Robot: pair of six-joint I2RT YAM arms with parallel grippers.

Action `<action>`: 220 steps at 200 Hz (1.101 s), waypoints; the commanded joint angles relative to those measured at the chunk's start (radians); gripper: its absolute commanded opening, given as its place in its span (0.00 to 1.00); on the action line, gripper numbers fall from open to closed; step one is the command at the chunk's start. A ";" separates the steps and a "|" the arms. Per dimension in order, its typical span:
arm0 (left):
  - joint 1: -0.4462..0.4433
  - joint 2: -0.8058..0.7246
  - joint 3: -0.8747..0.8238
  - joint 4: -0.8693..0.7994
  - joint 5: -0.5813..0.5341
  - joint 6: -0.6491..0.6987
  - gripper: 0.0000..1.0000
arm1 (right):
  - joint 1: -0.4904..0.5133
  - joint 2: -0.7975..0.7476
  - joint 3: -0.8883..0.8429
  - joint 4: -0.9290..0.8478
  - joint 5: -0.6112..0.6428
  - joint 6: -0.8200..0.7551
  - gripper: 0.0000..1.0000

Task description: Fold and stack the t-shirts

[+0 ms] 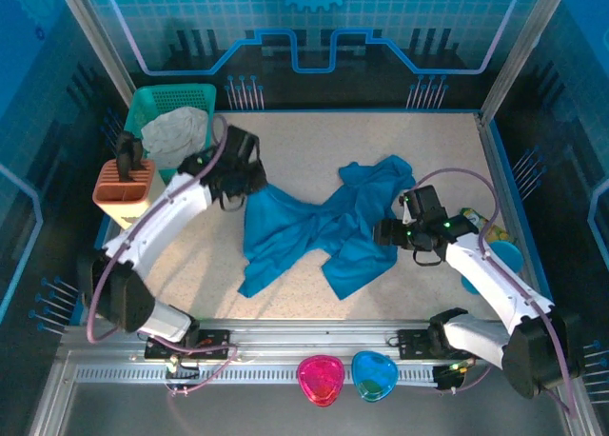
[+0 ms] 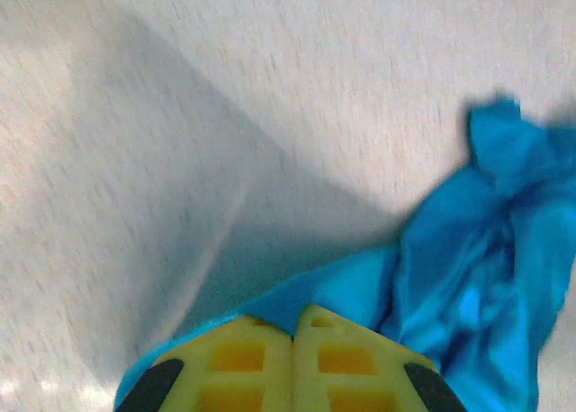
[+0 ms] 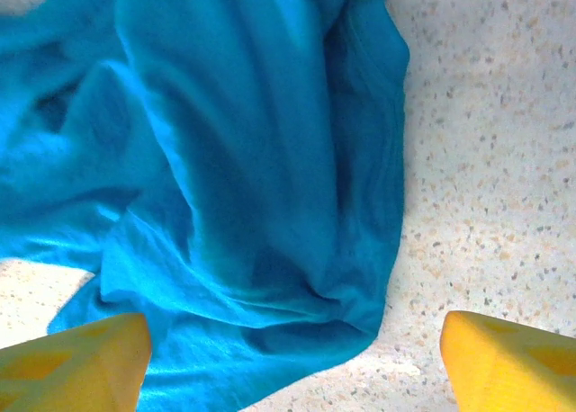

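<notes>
A teal-blue t-shirt point(image 1: 319, 225) lies crumpled across the middle of the speckled table. My left gripper point(image 1: 249, 184) is at the shirt's upper left corner and is shut on its edge. In the left wrist view the yellow fingers point(image 2: 243, 358) meet, with a fold of the t-shirt point(image 2: 360, 286) pinched at their tips and the rest of the cloth trailing right. My right gripper point(image 1: 385, 232) hovers at the shirt's right side, open. Its yellow fingertips point(image 3: 72, 362) stand wide apart over a bulging fold of the t-shirt point(image 3: 225, 178), with nothing between them.
A green basket point(image 1: 157, 112) with a grey-white cloth point(image 1: 179, 133) stands at the back left. An orange holder point(image 1: 124, 187) sits in front of it. A blue object point(image 1: 502, 260) lies by the right arm. Pink point(image 1: 321, 379) and blue point(image 1: 374, 375) heart-shaped dishes rest on the front rail.
</notes>
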 commanded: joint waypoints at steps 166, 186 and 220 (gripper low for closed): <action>0.162 0.602 0.815 -0.204 -0.235 0.237 0.86 | -0.074 0.237 0.013 0.210 0.108 0.046 0.52; 0.137 0.536 0.746 -0.197 -0.206 0.253 0.90 | -0.084 0.313 0.057 0.232 0.099 0.046 0.47; 0.070 0.414 0.539 -0.151 -0.154 0.256 0.92 | -0.084 0.429 0.127 0.263 0.064 0.064 0.47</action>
